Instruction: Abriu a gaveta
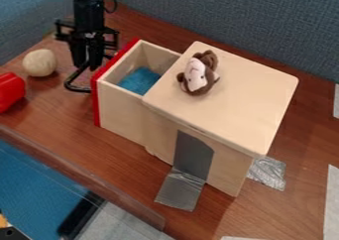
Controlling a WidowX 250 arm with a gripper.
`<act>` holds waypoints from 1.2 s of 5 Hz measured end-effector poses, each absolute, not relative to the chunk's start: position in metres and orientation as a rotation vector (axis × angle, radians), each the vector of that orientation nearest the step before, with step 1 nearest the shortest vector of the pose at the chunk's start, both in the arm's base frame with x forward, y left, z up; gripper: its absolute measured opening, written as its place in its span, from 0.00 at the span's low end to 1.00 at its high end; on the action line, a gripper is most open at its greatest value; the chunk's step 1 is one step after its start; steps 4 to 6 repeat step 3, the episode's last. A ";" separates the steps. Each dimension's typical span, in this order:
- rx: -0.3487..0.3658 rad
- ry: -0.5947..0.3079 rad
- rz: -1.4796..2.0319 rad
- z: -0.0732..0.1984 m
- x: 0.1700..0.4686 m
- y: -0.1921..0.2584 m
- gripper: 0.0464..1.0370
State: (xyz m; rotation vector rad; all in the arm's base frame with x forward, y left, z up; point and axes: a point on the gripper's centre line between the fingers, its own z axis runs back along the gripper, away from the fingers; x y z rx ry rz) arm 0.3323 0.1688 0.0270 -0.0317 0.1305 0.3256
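My black gripper (88, 65) hangs at the handle (78, 89) of the drawer (122, 110), which juts toward it from the wooden cabinet (245, 92); I cannot tell its opening or grip. Pulling further might tip the drawer out; leaving low might snag the handle. Beyond my gripper rises a blue wall (218, 21); upward looks roomiest.

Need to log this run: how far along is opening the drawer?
Opening looks done: the drawer stands well out of the cabinet, something blue showing inside. In hand: the gripper is at the handle; whether it grips I can't tell. Left, probably: moving away from the red front.
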 end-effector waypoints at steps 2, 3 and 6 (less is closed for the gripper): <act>0.036 0.034 0.347 0.069 0.325 0.169 0.96; 0.060 -0.054 0.323 0.101 0.315 0.163 0.97; 0.060 -0.054 0.323 0.101 0.315 0.163 0.97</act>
